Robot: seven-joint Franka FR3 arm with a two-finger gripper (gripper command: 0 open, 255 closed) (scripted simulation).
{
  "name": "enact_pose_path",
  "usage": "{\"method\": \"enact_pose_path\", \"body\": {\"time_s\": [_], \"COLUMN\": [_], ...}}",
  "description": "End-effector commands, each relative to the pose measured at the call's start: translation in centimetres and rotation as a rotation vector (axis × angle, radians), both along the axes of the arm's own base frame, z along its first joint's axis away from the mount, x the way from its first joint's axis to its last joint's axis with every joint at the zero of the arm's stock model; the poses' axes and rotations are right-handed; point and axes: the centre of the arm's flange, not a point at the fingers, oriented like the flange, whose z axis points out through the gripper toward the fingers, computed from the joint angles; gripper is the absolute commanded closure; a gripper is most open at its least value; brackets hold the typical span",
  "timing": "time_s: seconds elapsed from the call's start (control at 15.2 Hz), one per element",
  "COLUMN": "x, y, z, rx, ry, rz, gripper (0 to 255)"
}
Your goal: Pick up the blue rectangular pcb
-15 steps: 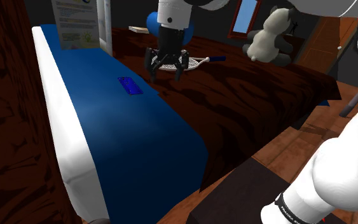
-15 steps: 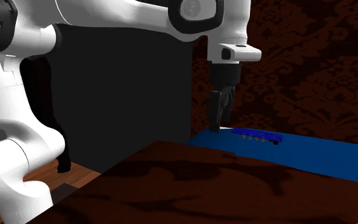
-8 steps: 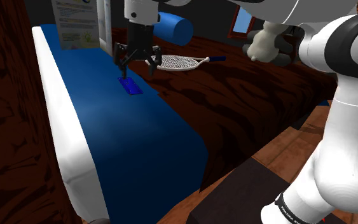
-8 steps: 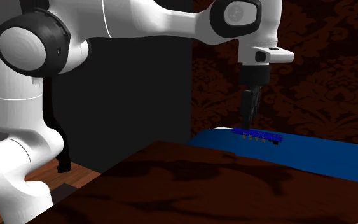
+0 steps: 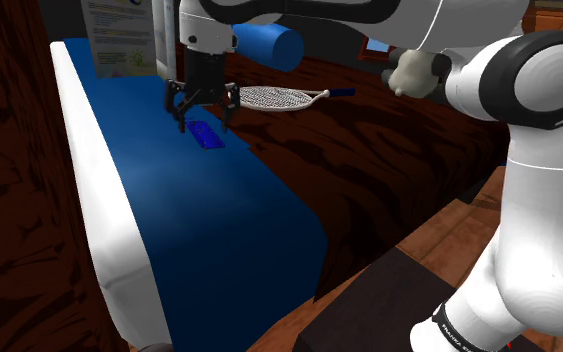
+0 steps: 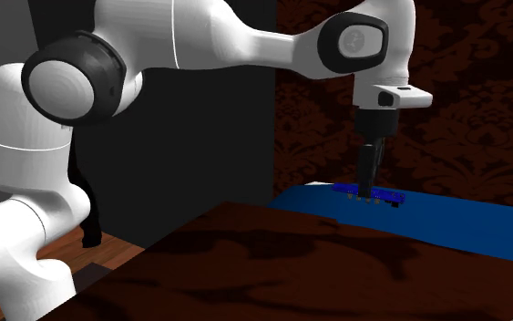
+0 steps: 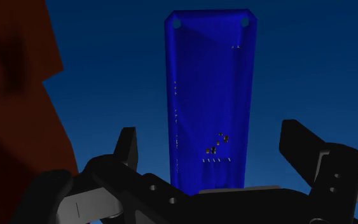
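The blue rectangular pcb (image 5: pixel 207 136) lies flat on a blue sheet (image 5: pixel 199 220), close to the edge of a dark brown patterned blanket (image 5: pixel 389 150). My black gripper (image 5: pixel 202 118) hangs just above the board's far end, open, with one finger on each side of it. In the second exterior view the gripper (image 6: pixel 366 187) points straight down at the pcb (image 6: pixel 373 193), and its tips are almost level with the board. In the wrist view the pcb (image 7: pixel 210 95) runs lengthwise between the spread fingers of the gripper (image 7: pixel 211 137), and neither finger touches it.
A white mesh racket (image 5: pixel 279 97) with a blue handle lies on the brown blanket just beyond the gripper. A blue cylinder (image 5: pixel 269 42), a plush toy (image 5: pixel 414 70) and an upright printed board (image 5: pixel 119 35) stand farther back. A white border (image 5: pixel 99 200) edges the sheet.
The gripper has travelled from over the brown blanket toward the shoulder view's left, across the blanket's edge. It has come down over the pcb. The pcb has not moved.
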Motion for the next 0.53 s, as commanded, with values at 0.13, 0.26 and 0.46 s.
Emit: {"method": "enact_pose_path", "body": {"time_s": [0.13,0.26,0.46], "x": [0.01,0.00,0.00], "y": [0.04,0.06,0.06], "z": [-1.41,-1.38,-1.38], "rx": [0.000,0.000,0.000], "ry": [-0.001,-0.001,-0.001], "rz": [0.000,0.000,0.000], "gripper": [0,255,255]}}
